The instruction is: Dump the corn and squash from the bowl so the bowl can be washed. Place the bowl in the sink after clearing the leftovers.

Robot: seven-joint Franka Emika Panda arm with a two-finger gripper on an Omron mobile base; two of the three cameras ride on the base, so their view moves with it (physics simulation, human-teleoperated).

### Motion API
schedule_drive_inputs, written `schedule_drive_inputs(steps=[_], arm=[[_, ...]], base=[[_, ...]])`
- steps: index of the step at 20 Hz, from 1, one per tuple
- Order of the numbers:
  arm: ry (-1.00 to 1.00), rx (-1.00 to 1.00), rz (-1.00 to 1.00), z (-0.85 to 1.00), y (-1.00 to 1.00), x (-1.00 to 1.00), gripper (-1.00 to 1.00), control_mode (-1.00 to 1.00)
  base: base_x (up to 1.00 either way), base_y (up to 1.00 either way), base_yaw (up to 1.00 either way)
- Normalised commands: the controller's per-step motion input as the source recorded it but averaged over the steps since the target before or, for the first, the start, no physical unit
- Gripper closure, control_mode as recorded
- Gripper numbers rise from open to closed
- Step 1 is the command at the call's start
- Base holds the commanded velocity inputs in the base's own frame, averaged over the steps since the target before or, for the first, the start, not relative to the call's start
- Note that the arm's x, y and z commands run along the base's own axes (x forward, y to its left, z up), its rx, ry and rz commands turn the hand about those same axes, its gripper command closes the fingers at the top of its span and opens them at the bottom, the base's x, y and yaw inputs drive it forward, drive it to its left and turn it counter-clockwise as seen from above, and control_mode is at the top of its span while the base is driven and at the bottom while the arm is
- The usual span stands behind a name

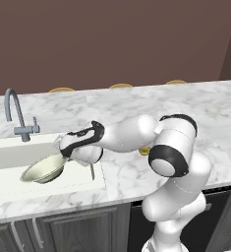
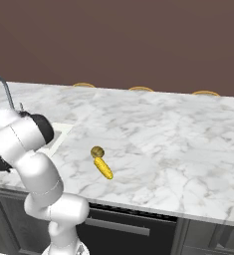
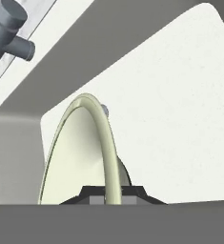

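Gripper point(image 3: 112, 198) pinched on its thin rim, the empty bowl point(image 1: 42, 170), seemingly light, stiff and slippery, hangs tilted over the sink point(image 1: 9, 184) at left of the frame.

The left base view looks forward and down from behind the arm's left side, over the marble surface point(image 1: 195, 108) toward the sink point(image 1: 9, 157) and faucet point(image 1: 16, 115). The right base view looks from behind the arm's right side at the same surface point(image 2: 163, 134), taking in more of its right stretch; both share the sink corner and the faucet. The hand view sits above the sink point(image 3: 180, 95), facing along the hand point(image 3: 112, 196) down at the bowl and the basin floor.
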Motion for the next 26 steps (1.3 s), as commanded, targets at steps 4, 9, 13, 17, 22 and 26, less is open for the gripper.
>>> schedule_drive_inputs(steps=[4, 9, 13, 17, 22, 26], arm=[[-0.07, -0.01, 0.0, -0.26, 0.29, 0.1, 1.0, -1.0], [-0.02, -0.02, 0.0, -0.43, 0.35, 0.17, 1.0, -1.0], [0.0, -0.07, 0.0, -0.29, 0.21, 0.23, 1.0, -1.0], [0.0, -0.06, 0.0, -0.17, 0.15, 0.31, 1.0, -1.0], [0.05, -0.04, 0.0, -0.14, 0.2, 0.29, 1.0, -1.0], [0.1, -0.07, 0.0, -0.11, 0.13, 0.13, 1.0, -1.0]], base=[[0.0, 0.0, 0.0], [0.0, 0.0, 0.0], [0.0, 0.0, 0.0], [0.0, 0.0, 0.0], [0.0, 0.0, 0.0], [0.0, 0.0, 0.0]])
